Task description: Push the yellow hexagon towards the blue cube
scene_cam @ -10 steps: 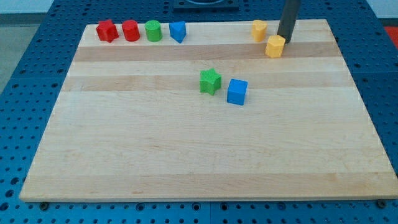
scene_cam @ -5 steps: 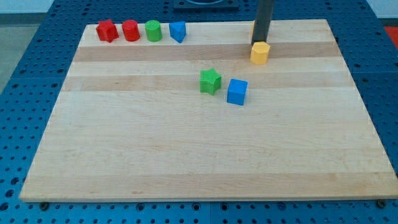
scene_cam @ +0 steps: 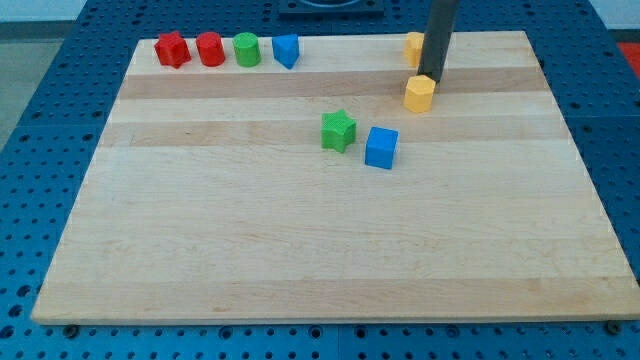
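The yellow hexagon lies on the wooden board at the view's upper right. The blue cube lies below and to the left of it, near the board's middle. My tip is the lower end of the dark rod and sits just above and right of the yellow hexagon, touching or nearly touching it. The rod partly hides a second yellow block near the top edge.
A green star sits just left of the blue cube. Along the top left edge stand a red star, a red cylinder, a green cylinder and a blue block.
My tip moved left, then shifted slightly right and down. The yellow hexagon slid left and down, closer to the blue cube. The other blocks stayed put.
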